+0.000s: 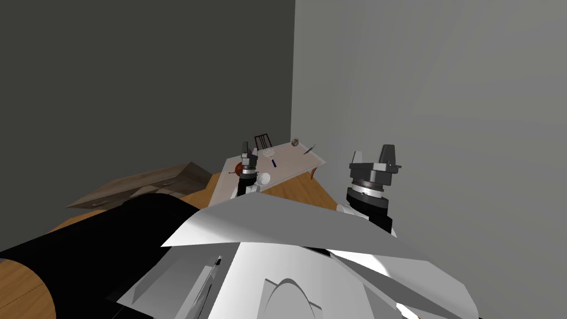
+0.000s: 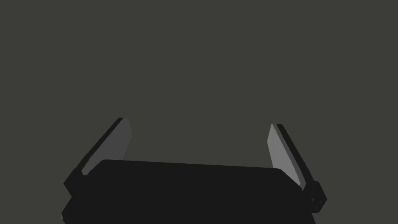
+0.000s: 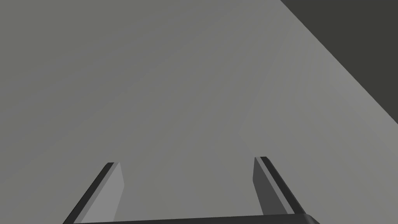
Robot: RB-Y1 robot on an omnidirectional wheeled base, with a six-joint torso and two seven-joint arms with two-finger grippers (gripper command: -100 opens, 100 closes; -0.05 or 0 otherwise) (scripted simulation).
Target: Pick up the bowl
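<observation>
A light table (image 1: 293,160) stands far ahead in the corner of the room. On it lie a small round brownish thing (image 1: 295,142) near the back edge and a dark red round thing (image 1: 238,168) at the left end; which one is the bowl I cannot tell. My left gripper (image 1: 245,146) is raised in front of the table's left end and partly covers the red thing. It stands open (image 2: 199,122) before a dark wall, with nothing between its fingers. My right gripper (image 1: 372,154) is up beside the grey wall, also open (image 3: 186,160) and empty.
The table also carries a white mesh piece (image 1: 269,151), a small blue stick (image 1: 273,163) and a thin utensil (image 1: 309,148). A dark chair (image 1: 262,140) stands behind it. A brown chest of drawers (image 1: 144,185) lies left, with a big black part of my own body in front of it.
</observation>
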